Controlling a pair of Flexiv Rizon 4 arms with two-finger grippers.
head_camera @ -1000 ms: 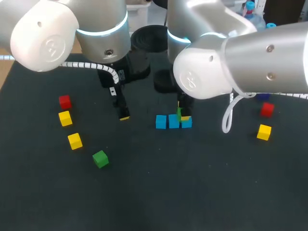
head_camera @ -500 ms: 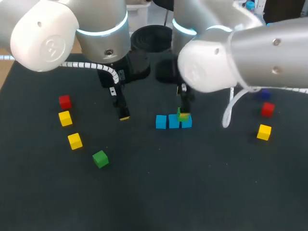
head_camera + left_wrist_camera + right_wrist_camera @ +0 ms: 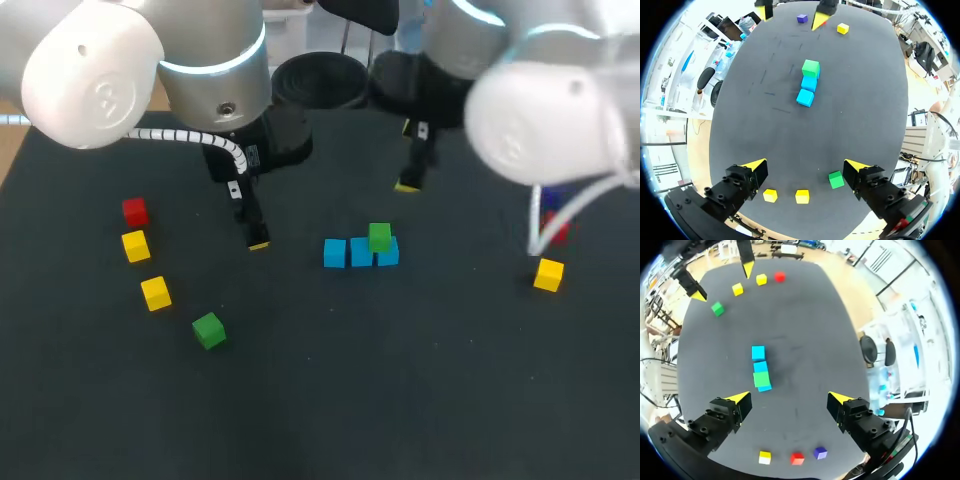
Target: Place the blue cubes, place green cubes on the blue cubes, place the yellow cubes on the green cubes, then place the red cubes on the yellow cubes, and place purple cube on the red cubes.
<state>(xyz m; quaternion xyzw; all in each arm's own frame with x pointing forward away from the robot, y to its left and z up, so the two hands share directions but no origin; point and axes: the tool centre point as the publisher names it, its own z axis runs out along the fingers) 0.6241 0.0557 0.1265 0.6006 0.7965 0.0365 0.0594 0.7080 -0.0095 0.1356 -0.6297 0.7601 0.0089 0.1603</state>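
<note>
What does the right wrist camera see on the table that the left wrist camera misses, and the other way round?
Only the right wrist view: the small red cube next to a small yellow cube. Only the left wrist view: no extra cube, just the left gripper close up, fingers open. Both: the row of blue cubes, the green cube stacked on its end, the loose green cube and the small purple cube.

Green cube (image 3: 760, 378) sits, apparently, on the nearest blue cube (image 3: 766, 387).
</note>
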